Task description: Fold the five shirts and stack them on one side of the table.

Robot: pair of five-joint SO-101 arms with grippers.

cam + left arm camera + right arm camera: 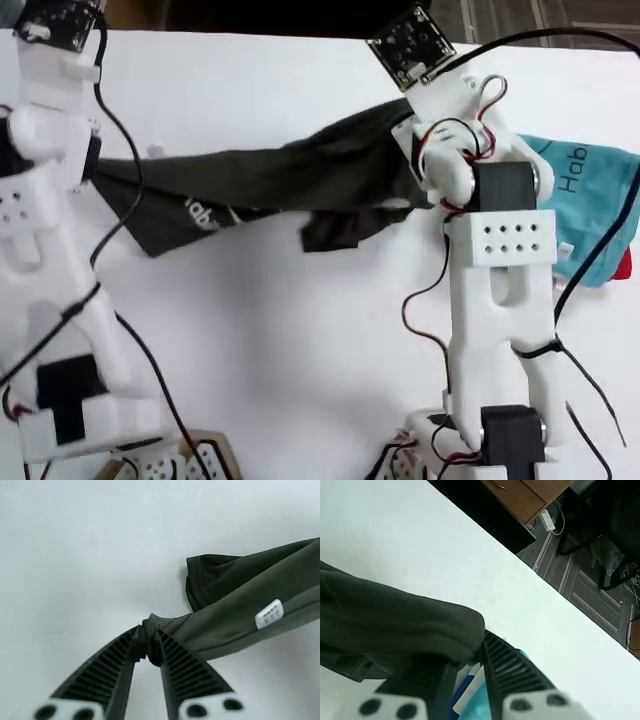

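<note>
A dark grey shirt (260, 180) hangs stretched between the two arms over the white table (280, 330). My left gripper (148, 647) is shut on one bunched end of that shirt (240, 615), whose white label (269, 614) shows near a folded sleeve. My right gripper (479, 656) is shut on the other end of the shirt (395, 625), held above the table. In the high view the left arm (50, 200) stands at the left edge and the right arm (480, 200) at the right. A teal shirt (590, 210) lies folded at the right edge, over something red (624, 264).
The table's far edge (520, 555) drops to a dark floor with wooden furniture (530, 495) and a chair base beyond it. Black cables (130, 330) trail from both arms across the table. Bare table surface lies in front of the shirt.
</note>
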